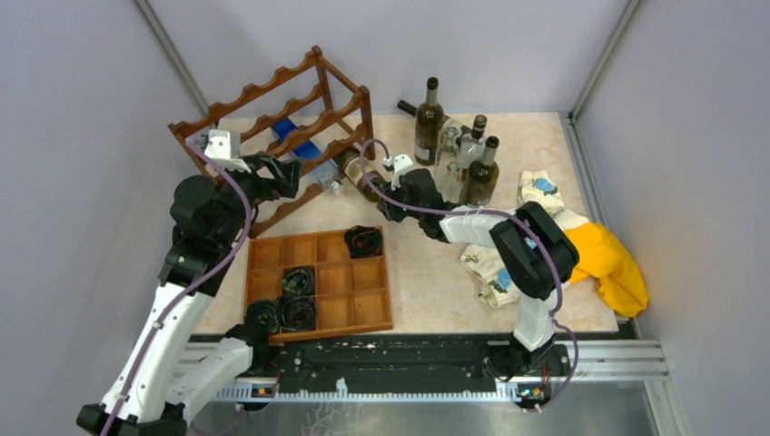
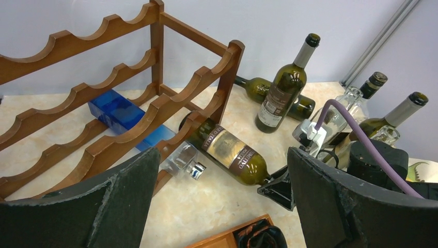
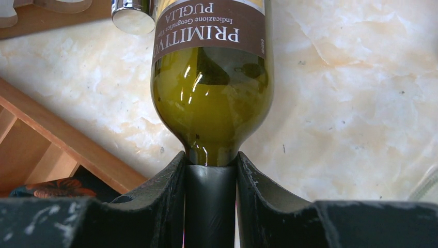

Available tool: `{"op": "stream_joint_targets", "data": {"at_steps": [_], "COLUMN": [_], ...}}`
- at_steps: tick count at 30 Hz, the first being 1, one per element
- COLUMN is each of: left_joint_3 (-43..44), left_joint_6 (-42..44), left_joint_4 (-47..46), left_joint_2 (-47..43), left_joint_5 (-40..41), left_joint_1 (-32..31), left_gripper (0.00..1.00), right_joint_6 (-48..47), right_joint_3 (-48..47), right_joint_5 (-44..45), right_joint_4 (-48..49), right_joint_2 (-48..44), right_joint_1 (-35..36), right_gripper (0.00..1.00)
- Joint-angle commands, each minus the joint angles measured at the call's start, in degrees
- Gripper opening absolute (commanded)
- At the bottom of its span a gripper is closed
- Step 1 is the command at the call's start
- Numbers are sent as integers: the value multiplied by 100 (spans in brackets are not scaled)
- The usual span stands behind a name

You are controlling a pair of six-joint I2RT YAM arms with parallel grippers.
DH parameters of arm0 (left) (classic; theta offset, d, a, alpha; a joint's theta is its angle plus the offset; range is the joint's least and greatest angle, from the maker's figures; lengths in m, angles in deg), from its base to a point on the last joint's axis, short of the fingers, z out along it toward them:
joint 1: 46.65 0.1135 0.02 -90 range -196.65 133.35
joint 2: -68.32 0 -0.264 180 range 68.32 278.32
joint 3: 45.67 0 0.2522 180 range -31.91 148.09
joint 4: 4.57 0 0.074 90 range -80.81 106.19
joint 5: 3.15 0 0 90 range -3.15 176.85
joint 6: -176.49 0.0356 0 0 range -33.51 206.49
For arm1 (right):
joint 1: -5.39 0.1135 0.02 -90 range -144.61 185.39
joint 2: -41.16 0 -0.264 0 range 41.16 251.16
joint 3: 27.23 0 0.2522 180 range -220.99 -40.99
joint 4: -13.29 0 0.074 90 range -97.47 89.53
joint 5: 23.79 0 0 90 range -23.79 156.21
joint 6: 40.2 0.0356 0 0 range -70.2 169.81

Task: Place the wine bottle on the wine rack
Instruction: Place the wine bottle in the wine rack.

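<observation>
The right gripper (image 3: pixel 210 164) pinches the black-capped neck of a green wine bottle (image 3: pixel 209 88), its fingers (image 3: pixel 165 191) pressed against either side just below the shoulder. The wine bottle lies on a slant at the near right corner of the dark wooden wine rack (image 2: pixel 230 77). Its base end is tucked in at the lowest scalloped tier beside the corner post, and its neck points out toward the near right over the marbled table (image 1: pixel 436 282). Whether its body touches the tabletop cannot be told. A brown label reading "Primitivo Puglia" faces up.

The left gripper (image 1: pixel 283 174) hovers at the rack's near side, jaws spread wide with nothing between them.

A blue glass object (image 2: pixel 116 111) lies inside the rack's bottom tier. Its clear end (image 2: pixel 181 161) with a silver cap rests just beside the wine bottle, on its left. To the right of the rack, three bottles, two of them dark, stand upright among clear glassware, and another lies flat behind them.

An orange-brown compartment tray (image 1: pixel 368 307) sits near the arms, with dark rolled items (image 1: pixel 297 313) in several of its cells. Printed cloths (image 1: pixel 540 191) and a yellow cloth (image 1: pixel 617 263) lie along the table's right edge.
</observation>
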Motion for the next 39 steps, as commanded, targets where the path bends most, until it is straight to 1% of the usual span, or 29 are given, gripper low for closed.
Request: {"op": "stream_joint_targets", "data": {"at_steps": [1, 12, 29, 34, 39], "left_joint_3": [260, 336, 260, 249, 214], "left_joint_6": [166, 106, -136, -139, -139], "left_joint_4": [-226, -326, -648, -728, -741], "left_joint_2": [105, 322, 595, 636, 679], "left_joint_5": [-51, -101, 32, 111, 149], "left_joint_1": [37, 37, 37, 37, 37], "left_gripper": [98, 98, 98, 98, 98], "right_joint_6": [-129, -328, -65, -5, -11], "right_joint_3": [-552, -1314, -2853, -3044, -2969], "right_joint_5": [-311, -877, -1181, -1078, -906], "right_joint_4": [1127, 1164, 1156, 1140, 1169], "right_joint_2": [47, 774, 1924, 2078, 2039], "right_joint_1": [-71, -355, -523, -525, -501], "right_gripper": [0, 0, 0, 0, 0]}}
